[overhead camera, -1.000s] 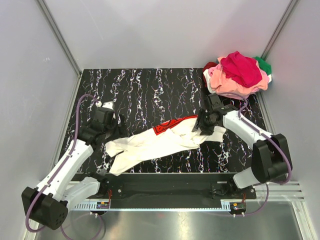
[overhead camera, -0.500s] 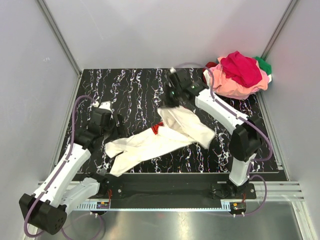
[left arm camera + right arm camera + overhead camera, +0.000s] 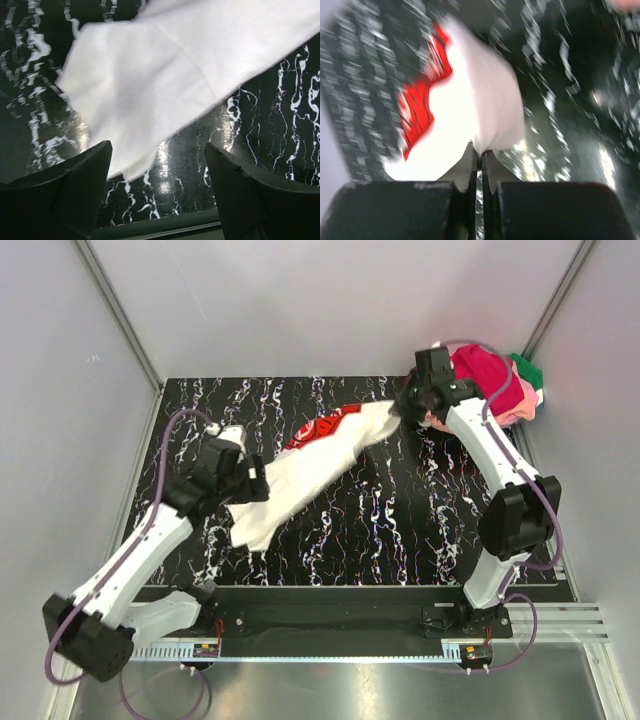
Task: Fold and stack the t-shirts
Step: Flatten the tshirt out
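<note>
White cloth, soft and creased, forms the white t-shirt (image 3: 300, 470); it is stretched in a long diagonal band across the black, white-veined table (image 3: 400, 525), from the left of the middle up towards the far right. Its far end is lifted off the surface, while the lower end is bunched beside the left gripper (image 3: 250, 483). A red logo (image 3: 322, 427) is printed near the shirt's far edge; no letters can be read in it, and in the right wrist view it is blurred into a ragged red patch (image 3: 422, 105).

The right gripper (image 3: 481, 150) is closed tightly on a fold of the white cloth, with its fingers pressed together; seen from above, it (image 3: 405, 408) is held at the shirt's far end. The left gripper (image 3: 157, 150) is spread wide, nothing being clamped; a smooth sleeve-like flap of the shirt (image 3: 145, 95) lies just ahead of its fingers (image 3: 75, 185).

A rumpled pile of tees (image 3: 490, 375), magenta, pink and green, is heaped at the far right corner.
</note>
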You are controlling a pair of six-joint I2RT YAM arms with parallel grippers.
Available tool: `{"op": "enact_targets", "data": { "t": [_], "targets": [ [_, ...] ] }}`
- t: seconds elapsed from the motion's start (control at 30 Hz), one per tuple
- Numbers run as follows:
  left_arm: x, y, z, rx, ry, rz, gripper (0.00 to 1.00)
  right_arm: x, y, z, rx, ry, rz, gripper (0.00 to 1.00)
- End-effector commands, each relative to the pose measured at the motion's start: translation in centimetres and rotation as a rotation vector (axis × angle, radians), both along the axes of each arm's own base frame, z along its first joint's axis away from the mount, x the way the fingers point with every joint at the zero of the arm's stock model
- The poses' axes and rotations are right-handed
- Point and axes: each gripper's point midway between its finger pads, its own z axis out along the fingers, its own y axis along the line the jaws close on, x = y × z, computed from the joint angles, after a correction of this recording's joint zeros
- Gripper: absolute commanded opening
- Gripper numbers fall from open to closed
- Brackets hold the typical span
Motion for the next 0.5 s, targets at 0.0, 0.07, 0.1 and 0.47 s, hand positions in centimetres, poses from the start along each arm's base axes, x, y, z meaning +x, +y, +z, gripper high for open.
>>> {"op": "enact_targets", "data": {
  "t": [0.0,0.07,0.1,0.47],
  "targets": [
    [3.0,-3.9,0.9,-0.044,-0.051,-0.063,0.81,-2.2,0.2,-2.3,-0.023,0.06,0.006,0.0],
    [4.4,-5.6,0.3,-0.039,-0.023,-0.078,0.81,-2.7,0.4,-3.6,-0.022,0.104,0.03,0.0],
    [4.8,-6.1,-0.1,-0.032,-0.015,-0.085,0.81,-2.8,0.7,-3.8,-0.013,0.113,0.054,0.0],
    [0.2,-2.4,-6.5,0.105,0.172,0.209,0.89,-4.6,-0.2,-2.5,-0.064,0.084,0.105,0.0]
  ]
}}
